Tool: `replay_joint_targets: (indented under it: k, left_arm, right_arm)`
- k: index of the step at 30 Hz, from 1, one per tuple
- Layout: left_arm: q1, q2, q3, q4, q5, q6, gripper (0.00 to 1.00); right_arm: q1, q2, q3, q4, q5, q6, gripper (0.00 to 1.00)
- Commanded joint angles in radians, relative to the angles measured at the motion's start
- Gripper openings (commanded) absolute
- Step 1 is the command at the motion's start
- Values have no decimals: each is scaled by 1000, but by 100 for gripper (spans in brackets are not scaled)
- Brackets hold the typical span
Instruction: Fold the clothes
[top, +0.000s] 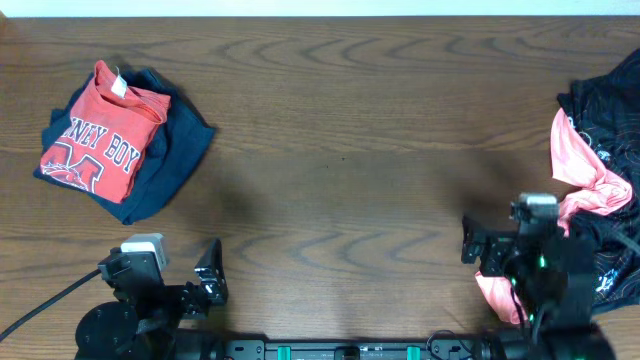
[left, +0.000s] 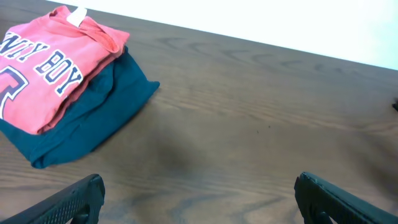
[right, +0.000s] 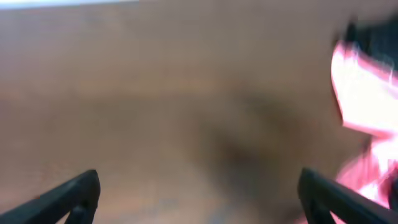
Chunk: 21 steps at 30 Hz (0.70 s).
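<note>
A folded red shirt with white lettering (top: 98, 135) lies on top of a folded dark blue garment (top: 170, 155) at the table's left; both also show in the left wrist view, the red shirt (left: 46, 68) over the blue garment (left: 93, 118). An unfolded heap of pink cloth (top: 585, 180) and black patterned cloth (top: 610, 110) lies at the right edge, blurred pink in the right wrist view (right: 367, 93). My left gripper (top: 205, 280) is open and empty near the front edge, its fingers wide apart (left: 199, 199). My right gripper (top: 480, 250) is open and empty (right: 199, 196), just left of the heap.
The brown wooden table (top: 340, 150) stretches between the folded stack and the heap. A black cable (top: 40, 305) runs off the front left. The arm bases sit along the front edge.
</note>
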Motion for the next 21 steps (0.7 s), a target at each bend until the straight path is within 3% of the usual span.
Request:
replay_joint_targets:
  k: [1,6,10,21]
  left_arm:
    - [-3,-2,-5,-2,-15,-2,98]
    - [-3,-2,-5,-2,-15,-2,98]
    - [-3,-2,-5,-2,-15,-2,98]
    - [-3,-2,-5,-2,-15,-2,98]
  right_arm:
    - [-6,-152,-138,93,-12,-46,99]
    - [-6,-335,-347,357,-11,-137,99]
    - [-9,-340,-486,573,-11,-198,99]
    - [-9,-323,-520,603,-8,-196,99]
